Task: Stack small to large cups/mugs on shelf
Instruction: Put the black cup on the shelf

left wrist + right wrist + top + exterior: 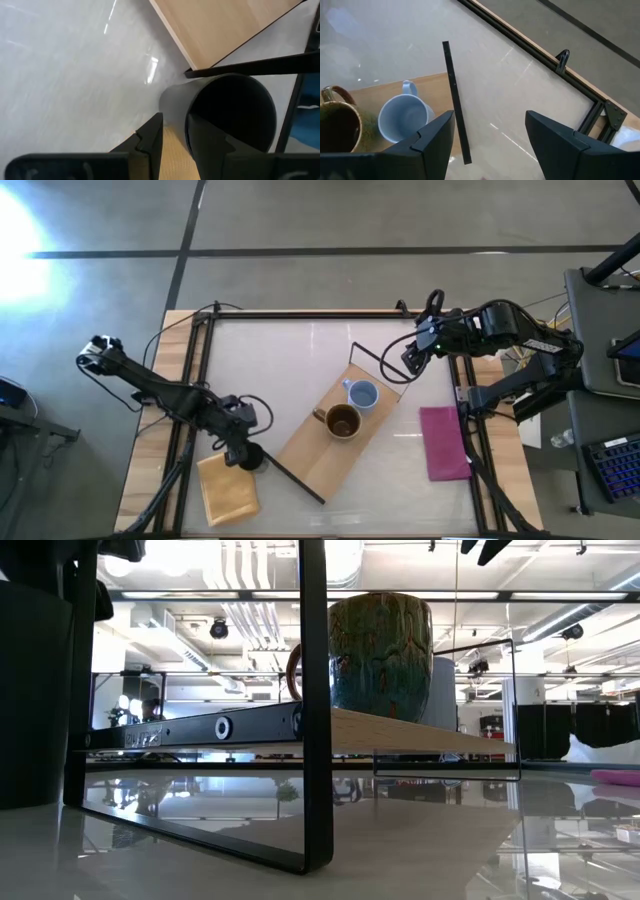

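The shelf (310,455) lies diagonally across the table's middle. On its far half the light blue mug (362,393) and the brown mug (342,421) stand upright side by side. The small black cup (253,457) stands upright on the table beside the shelf's near end frame. My left gripper (174,122) is open over the cup (174,106): one finger is inside its mouth and one is outside its wall. My right gripper (490,117) is open and hangs empty above the shelf's far end frame (455,100), beyond the blue mug (402,117). My left gripper straddles the black cup's wall near the rim (186,117), slanting down from above, with one finger inside and one outside. A gap shows between the outer finger (152,137) and the wall. I cannot tell whether the inner finger touches. The cup stands on the table.
A yellow-tan square pad (228,492) lies just on the near side of the black cup. A pink cloth (443,442) lies near the table's right edge. The shelf's thin black end frames (315,740) stand up at both ends. The table's far left part is bare.
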